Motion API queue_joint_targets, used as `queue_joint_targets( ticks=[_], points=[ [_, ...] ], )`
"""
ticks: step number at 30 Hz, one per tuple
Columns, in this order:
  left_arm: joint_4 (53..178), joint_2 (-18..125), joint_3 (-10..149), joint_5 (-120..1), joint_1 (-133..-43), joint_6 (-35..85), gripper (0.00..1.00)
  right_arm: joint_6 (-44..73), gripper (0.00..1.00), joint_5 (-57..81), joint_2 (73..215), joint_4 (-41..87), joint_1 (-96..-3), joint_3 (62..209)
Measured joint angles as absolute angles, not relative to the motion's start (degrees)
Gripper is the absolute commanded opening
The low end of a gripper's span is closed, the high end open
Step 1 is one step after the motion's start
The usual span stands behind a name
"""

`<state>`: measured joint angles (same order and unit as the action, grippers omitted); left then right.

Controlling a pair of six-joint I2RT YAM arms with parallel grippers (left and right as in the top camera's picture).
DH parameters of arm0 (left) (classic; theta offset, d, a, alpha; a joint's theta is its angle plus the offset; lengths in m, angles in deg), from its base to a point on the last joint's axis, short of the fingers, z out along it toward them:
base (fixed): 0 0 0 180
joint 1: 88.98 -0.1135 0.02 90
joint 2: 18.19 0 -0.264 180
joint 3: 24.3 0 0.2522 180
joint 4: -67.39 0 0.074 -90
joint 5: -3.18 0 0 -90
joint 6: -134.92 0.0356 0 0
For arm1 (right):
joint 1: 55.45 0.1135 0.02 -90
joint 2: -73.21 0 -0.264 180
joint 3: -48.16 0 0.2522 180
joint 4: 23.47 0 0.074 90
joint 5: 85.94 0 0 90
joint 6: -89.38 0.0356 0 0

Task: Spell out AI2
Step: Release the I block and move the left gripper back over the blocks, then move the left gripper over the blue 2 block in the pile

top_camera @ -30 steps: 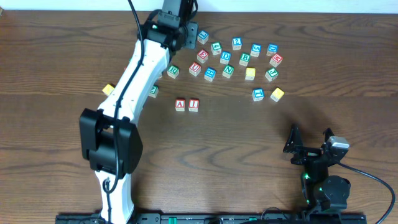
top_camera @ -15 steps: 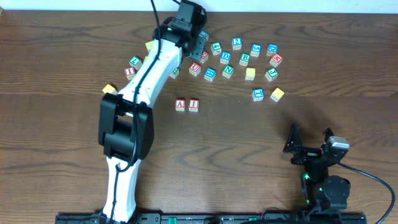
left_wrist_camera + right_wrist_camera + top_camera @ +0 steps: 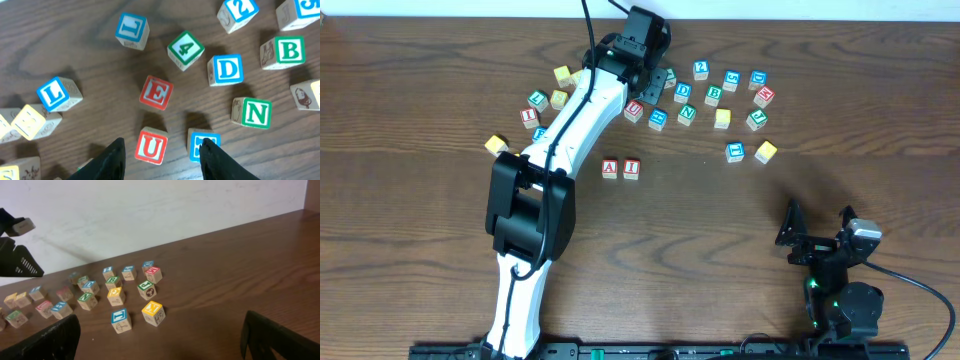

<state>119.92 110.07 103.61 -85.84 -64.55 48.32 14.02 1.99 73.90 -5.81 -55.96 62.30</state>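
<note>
I've got L gripper [image 3: 162, 145] jaws apart, empty; 2 cube [image 3: 238, 11] well beyond them, up-right (R gripper [image 3: 160, 322] gaping too).

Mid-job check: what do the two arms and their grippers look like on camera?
The left arm has long white links with black joint housings and a black cable running along it; the left gripper has black, tapering fingers. The right arm is black with small green lights and a black cable trailing off; the right gripper also has black fingers.
</note>
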Motion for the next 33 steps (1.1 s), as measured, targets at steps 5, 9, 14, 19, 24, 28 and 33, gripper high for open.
queue_joint_targets(
  ticks=[5, 9, 14, 19, 24, 28, 33],
  points=[
    [120.3, 110.1, 103.6, -85.8, -64.5, 46.8, 0.47, 14.0, 0.99, 2.0, 73.9, -5.8, -56.0, 62.3],
    [120.3, 110.1, 103.6, -85.8, -64.5, 45.2, 0.47, 14.0, 0.99, 2.0, 73.9, -5.8, -56.0, 62.3],
    [120.9, 110.1, 103.6, -85.8, -64.5, 43.1, 0.47, 14.0, 0.99, 2.0, 73.9, -5.8, -56.0, 62.3],
    [120.9, 110.1, 103.6, -85.8, -64.5, 40.4, 0.47, 14.0, 0.99, 2.0, 73.9, -5.8, -56.0, 62.3],
    [119.9, 110.1, 103.6, -85.8, -64.5, 39.5, 0.48, 14.0, 0.99, 2.0, 73.9, -5.8, -56.0, 62.3],
    [119.0, 110.1, 103.6, -85.8, -64.5, 39.1, 0.49, 14.0, 0.99, 2.0, 73.9, -5.8, -56.0, 62.3],
    [118.0, 110.1, 103.6, -86.1, -64.6, 39.2, 0.49, 14.0, 0.99, 2.0, 73.9, -5.8, -56.0, 62.3]
  ],
)
